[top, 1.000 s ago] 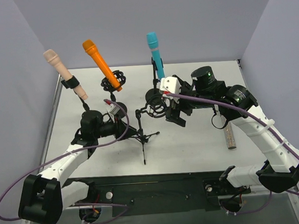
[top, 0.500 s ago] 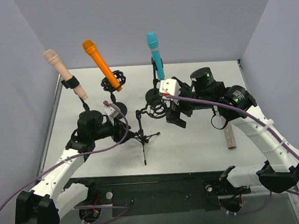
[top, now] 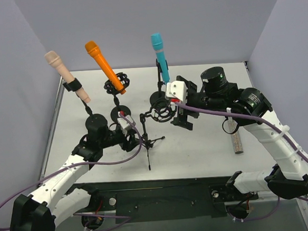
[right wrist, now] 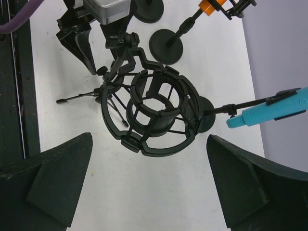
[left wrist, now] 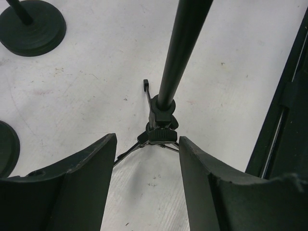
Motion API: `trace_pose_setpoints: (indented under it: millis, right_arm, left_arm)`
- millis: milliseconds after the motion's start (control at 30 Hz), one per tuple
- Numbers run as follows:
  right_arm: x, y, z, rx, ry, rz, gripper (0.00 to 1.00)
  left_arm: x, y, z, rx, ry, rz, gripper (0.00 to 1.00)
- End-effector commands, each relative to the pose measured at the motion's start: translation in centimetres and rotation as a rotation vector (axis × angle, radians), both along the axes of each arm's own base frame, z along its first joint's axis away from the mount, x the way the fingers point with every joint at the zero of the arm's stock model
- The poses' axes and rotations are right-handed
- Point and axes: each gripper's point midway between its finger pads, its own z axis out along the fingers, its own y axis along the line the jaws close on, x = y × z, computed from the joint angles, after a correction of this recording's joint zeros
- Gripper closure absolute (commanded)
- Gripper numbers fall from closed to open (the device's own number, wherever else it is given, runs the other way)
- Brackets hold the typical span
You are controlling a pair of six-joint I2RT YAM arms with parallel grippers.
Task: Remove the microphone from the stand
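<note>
Plain lavender-grey walls (top: 137, 21) boxed in the scuffed white tabletop (top: 198, 149) on three sides, and a black metal base rail (top: 164, 191) ran along the near edge. Lighting was soft and even.

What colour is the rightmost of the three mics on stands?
That microphone is light blue, seen best in the top external view.

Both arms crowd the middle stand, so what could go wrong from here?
1. The left gripper straddles the tripod stand low down; a sideways nudge could tip it.
2. The right gripper is open just before the empty cradle, with the blue microphone close by; a swing could knock that one.
</note>
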Motion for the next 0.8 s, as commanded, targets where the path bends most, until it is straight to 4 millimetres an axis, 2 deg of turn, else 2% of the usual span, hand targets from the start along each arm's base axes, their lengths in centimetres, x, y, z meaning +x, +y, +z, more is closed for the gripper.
trace_pose_setpoints:
  millis: [0, 67, 133, 167, 200, 233, 267, 300, 333, 400, 433, 533, 567, 600, 700, 767]
  right_arm:
    - [-1.2, -0.1, 1.3, 0.031, 0.010, 0.015, 0.00]
    - [-1.8, -0.4, 1.8, 0.046, 0.009, 0.015, 0.00]
    - [-2.2, -0.2, 3.5, 0.083, -0.009, 0.018, 0.00]
    - [-2.1, 0.2, 3.7, 0.085, -0.002, 0.018, 0.00]
    - [-2.6, 0.8, 4.7, 0.107, -0.005, 0.031, 0.00]
    - [-2.2, 1.7, 4.3, 0.096, 0.015, 0.036, 0.00]
    - [-2.7, 2.3, 5.2, 0.103, 0.006, 0.057, 0.00]
    - [-2.5, 3.6, 4.3, 0.075, 0.028, 0.081, 0.00]
    - [-2.5, 4.0, 5.3, 0.083, 0.000, 0.090, 0.00]
    - [-1.6, 6.3, 4.2, 0.039, 0.001, 0.105, 0.00]
    - [-1.9, 7.1, 4.0, 0.029, -0.002, 0.123, 0.00]
    - [-1.0, 9.9, 2.3, -0.021, 0.017, 0.121, 0.00]
    - [-1.4, 10.8, 1.6, -0.033, 0.039, 0.126, 0.00]
    - [-1.1, 11.6, 1.2, -0.049, 0.047, 0.116, 0.00]
    - [-1.8, 13.4, -0.8, -0.098, 0.089, 0.118, 0.00]
    - [-2.1, 13.6, -2.3, -0.147, 0.112, 0.127, 0.00]
  left_arm:
    - [0.8, -0.1, 2.2, -0.029, -0.093, 0.015, 0.36]
    - [0.7, 0.1, 2.5, -0.035, -0.108, 0.022, 0.36]
    - [0.4, 0.5, 2.9, -0.041, -0.112, 0.042, 0.36]
    - [0.4, 0.7, 3.5, -0.052, -0.130, 0.055, 0.36]
    - [-0.1, 1.1, 2.8, -0.036, -0.090, 0.059, 0.36]
    - [-0.3, 1.3, 3.3, -0.044, -0.099, 0.064, 0.36]
    - [-0.4, 1.4, 3.1, -0.040, -0.088, 0.070, 0.35]
    - [-0.5, 1.6, 3.4, -0.044, -0.094, 0.078, 0.35]
    - [-0.5, 1.7, 3.6, -0.048, -0.089, 0.086, 0.35]
    - [-0.4, 2.2, 4.3, -0.069, -0.087, 0.118, 0.35]
    - [-0.4, 2.5, 4.7, -0.082, -0.087, 0.135, 0.35]
    - [-0.9, 3.1, 6.0, -0.131, -0.072, 0.150, 0.35]
    - [-1.3, 3.3, 6.9, -0.157, -0.085, 0.156, 0.35]
    - [-1.4, 3.6, 6.9, -0.162, -0.087, 0.160, 0.35]
    - [-2.7, 4.0, 8.0, -0.189, -0.120, 0.152, 0.35]
    - [-3.3, 4.2, 8.2, -0.190, -0.118, 0.146, 0.35]
